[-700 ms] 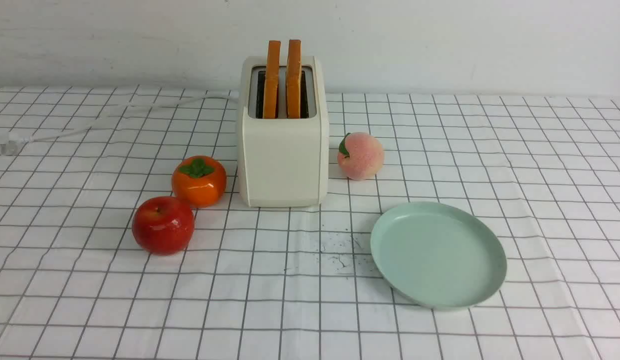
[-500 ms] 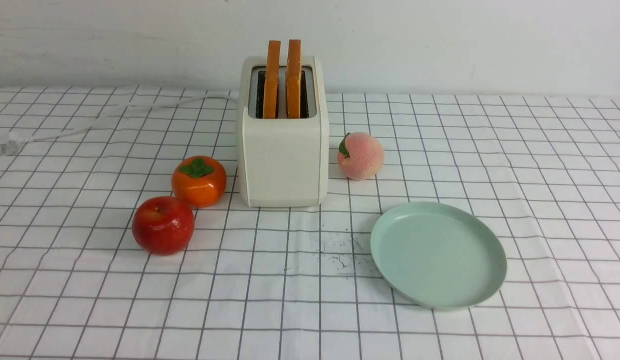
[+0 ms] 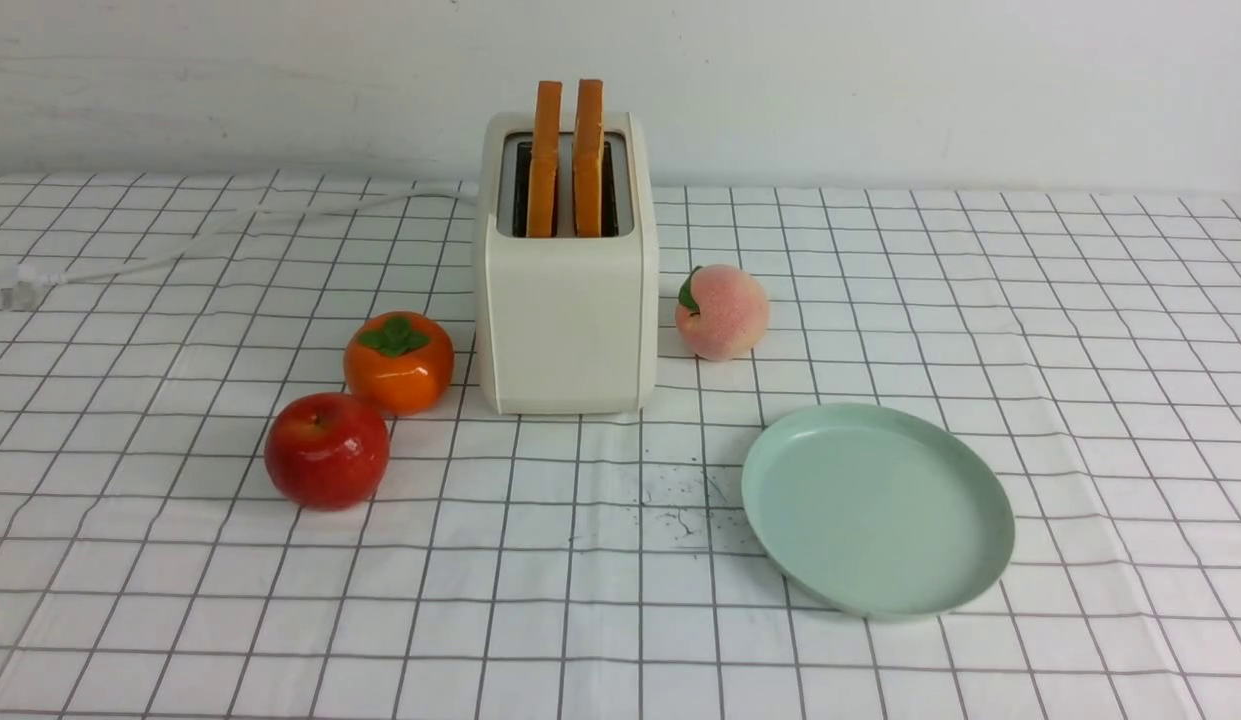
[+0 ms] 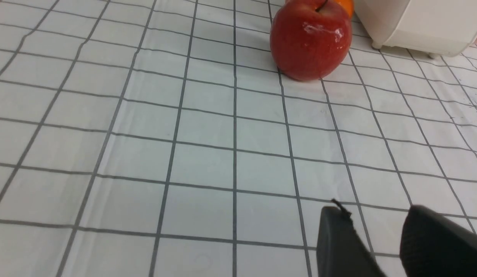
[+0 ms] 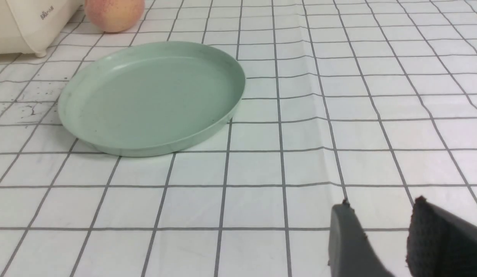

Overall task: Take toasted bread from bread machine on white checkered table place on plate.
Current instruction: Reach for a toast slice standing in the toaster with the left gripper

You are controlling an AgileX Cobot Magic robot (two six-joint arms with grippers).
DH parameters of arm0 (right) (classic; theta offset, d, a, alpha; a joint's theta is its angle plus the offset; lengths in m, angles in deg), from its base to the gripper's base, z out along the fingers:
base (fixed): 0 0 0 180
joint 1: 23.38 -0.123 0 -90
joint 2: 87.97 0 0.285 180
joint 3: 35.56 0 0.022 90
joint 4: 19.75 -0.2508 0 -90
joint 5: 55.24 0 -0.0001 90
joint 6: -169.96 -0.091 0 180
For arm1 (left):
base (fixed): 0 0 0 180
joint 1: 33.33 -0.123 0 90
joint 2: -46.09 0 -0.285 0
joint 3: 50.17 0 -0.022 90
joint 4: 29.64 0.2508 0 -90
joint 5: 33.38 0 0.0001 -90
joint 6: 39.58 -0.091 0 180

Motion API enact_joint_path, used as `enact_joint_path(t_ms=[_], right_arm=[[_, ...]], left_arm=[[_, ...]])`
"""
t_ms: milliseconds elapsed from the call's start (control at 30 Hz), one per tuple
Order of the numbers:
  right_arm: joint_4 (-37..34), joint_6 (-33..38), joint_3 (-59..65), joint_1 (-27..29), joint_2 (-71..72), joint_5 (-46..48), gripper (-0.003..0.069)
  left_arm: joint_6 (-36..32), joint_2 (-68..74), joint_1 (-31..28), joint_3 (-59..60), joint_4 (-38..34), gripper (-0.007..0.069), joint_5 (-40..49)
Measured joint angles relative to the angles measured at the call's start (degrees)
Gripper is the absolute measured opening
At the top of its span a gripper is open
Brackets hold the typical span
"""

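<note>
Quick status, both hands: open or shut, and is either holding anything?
Left hand: open, holding nothing.
Right hand: open, holding nothing.

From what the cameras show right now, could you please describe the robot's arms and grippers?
Only fingertips show, in the wrist views; the front view shows no arm. The left gripper has two blunt, dark grey-black fingers, one with a frayed thread at its tip. The right gripper has one smooth grey finger and one black finger with a dimpled pad. No cables or markings show.
</note>
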Motion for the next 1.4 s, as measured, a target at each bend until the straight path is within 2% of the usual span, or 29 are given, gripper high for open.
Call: enact_joint_path(t_ms=[500, 600, 700, 733, 767, 833, 933, 1000, 1100, 1133, 1167, 1200, 1233, 1333, 1400], right_arm=[[0.0, 0.0, 0.0, 0.0, 0.0, 0.0, 0.024], [0.0, 0.0, 0.0, 0.0, 0.0, 0.0, 0.024], [0.0, 0.0, 0.0, 0.0, 0.0, 0.0, 0.024], [0.0, 0.0, 0.0, 0.0, 0.0, 0.0, 0.024], [0.0, 0.0, 0.0, 0.0, 0.0, 0.0, 0.024], [0.0, 0.0, 0.0, 0.0, 0.0, 0.0, 0.024], [0.0, 0.0, 0.0, 0.0, 0.0, 0.0, 0.024], [0.0, 0.0, 0.0, 0.0, 0.0, 0.0, 0.024], [0.0, 0.0, 0.0, 0.0, 0.0, 0.0, 0.024], [0.0, 0.0, 0.0, 0.0, 0.0, 0.0, 0.024], [0.0, 0.0, 0.0, 0.0, 0.0, 0.0, 0.024], [0.0, 0.0, 0.0, 0.0, 0.0, 0.0, 0.024], [0.0, 0.0, 0.0, 0.0, 0.0, 0.0, 0.024], [0.0, 0.0, 0.0, 0.0, 0.0, 0.0, 0.024], [0.0, 0.0, 0.0, 0.0, 0.0, 0.0, 0.024]], left_arm=[[0.16, 0.0, 0.0, 0.0, -0.26, 0.0238, -2.2], [3.78, 0.0, 0.0, 0.0, -6.27, 0.0238, -7.15], [11.82, 0.0, 0.0, 0.0, -20.17, 0.0238, -14.14], [11.82, 0.0, 0.0, 0.0, -20.87, 0.0238, -14.53], [13.41, 0.0, 0.0, 0.0, -26.02, 0.0238, -18.51], [14.14, 0.0, 0.0, 0.0, -29.97, 0.0234, -23.24], [14.37, 0.0, 0.0, -1.58, -32.7, 0.0206, -23.33], [12.3, 1.39, 0.0, -7.07, -32.56, 0.014, -18.54], [6.79, 9.7, 0.0, -19.16, -27.63, 0.0029, -6.92], [6.33, 11.23, 0.0, -19.98, -27.27, 0.0022, -6.04], [5.41, 17.97, 0.0, -26.68, -24.15, -0.0013, 1.32], [4.92, 22.54, 0.0, -30.84, -22.13, -0.0013, 6.02], [4.92, 22.54, 0.0, -31.65, -21.73, -0.0013, 6.98], [3.65, 39.89, 0.0, -44.85, -14.48, -0.0013, 21.82], [3.08, 45.11, 0.0, -48.56, -13.15, -0.0013, 24.22]])
